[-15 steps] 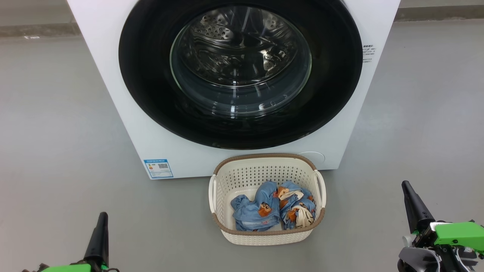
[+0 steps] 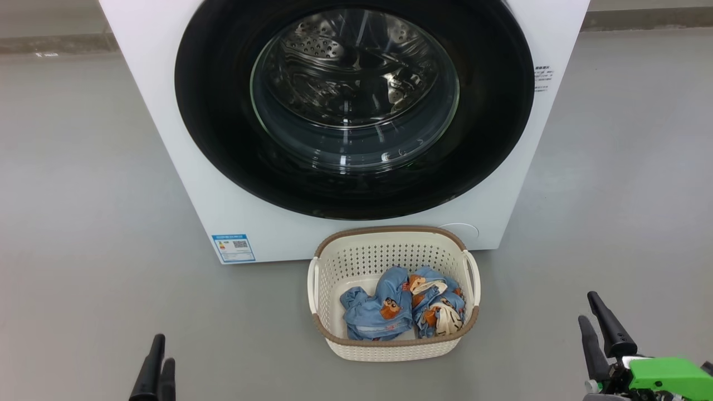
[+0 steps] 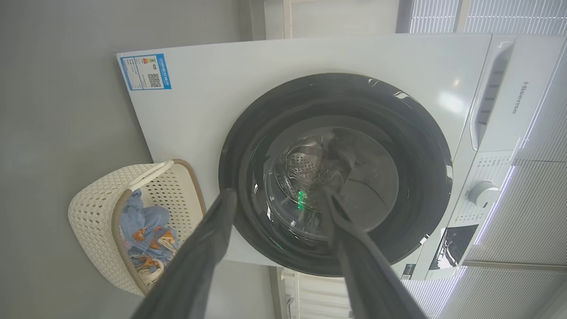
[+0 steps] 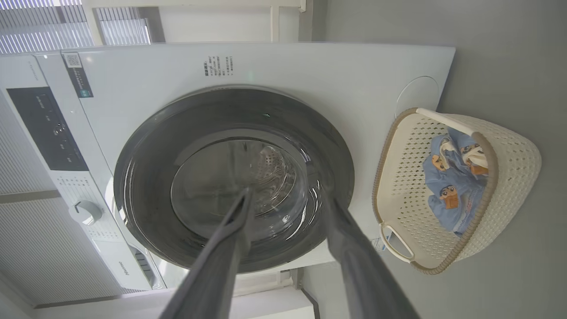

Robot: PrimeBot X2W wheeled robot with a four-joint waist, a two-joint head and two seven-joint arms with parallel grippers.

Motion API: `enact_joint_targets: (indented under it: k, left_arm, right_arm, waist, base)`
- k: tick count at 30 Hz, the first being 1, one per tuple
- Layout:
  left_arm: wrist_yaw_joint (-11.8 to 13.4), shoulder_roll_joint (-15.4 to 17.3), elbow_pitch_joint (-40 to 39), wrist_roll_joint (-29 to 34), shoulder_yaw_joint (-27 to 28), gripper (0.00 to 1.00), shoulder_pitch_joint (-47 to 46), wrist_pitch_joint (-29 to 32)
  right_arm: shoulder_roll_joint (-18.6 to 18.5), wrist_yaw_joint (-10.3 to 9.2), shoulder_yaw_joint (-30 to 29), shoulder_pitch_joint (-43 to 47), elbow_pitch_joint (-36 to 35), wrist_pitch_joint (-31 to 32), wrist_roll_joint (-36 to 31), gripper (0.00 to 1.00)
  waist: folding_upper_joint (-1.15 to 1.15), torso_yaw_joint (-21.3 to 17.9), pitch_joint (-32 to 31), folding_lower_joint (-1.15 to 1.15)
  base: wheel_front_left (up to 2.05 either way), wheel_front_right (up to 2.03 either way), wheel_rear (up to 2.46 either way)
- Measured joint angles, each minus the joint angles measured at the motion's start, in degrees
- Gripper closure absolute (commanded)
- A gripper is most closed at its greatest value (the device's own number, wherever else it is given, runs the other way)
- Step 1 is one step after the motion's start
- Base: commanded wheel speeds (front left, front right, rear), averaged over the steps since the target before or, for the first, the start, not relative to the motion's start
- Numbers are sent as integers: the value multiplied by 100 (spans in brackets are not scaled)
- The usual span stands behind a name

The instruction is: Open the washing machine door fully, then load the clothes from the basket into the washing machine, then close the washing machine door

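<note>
The white washing machine (image 2: 184,167) stands ahead, and its washing machine door (image 2: 223,139), black-rimmed with a glass porthole, lies closed against the front. Through the glass the steel drum shows. Right below it on the floor sits the cream basket (image 2: 390,230) holding the light-blue clothes (image 2: 390,312). My left gripper (image 2: 161,353) is low at the left, short of the basket, and my right gripper (image 2: 587,307) low at the right. Both are open and hold nothing. The wrist views show each gripper's fingers, left gripper (image 3: 278,192) and right gripper (image 4: 287,196), spread in front of the door (image 3: 421,146), well short of it.
Grey floor (image 2: 83,195) lies on both sides of the machine and basket. A blue energy label (image 2: 234,248) marks the machine's lower left corner. The control panel with its knob (image 3: 483,193) tops the machine front.
Both grippers have dropped toward the bottom edge of the head view and opened, so two fingers of each now show. The door, basket and clothes have not moved.
</note>
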Motion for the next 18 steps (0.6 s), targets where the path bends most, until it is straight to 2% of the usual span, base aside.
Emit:
enact_joint_targets:
  k: [9,18]
  left_arm:
    - [0,-4,-43,142,-67,0,14,-126]
    - [-1,-2,-141,670,-87,0,14,-247]
  right_arm:
    - [-7,-5,96,23,-7,-121,-77,0]
    - [-89,-5,186,21,-32,-261,-477,0]
  waist:
    - [0,25,-6,1]
    - [0,55,0,1]
  base:
    - [0,0,0]
    - [0,0,0]
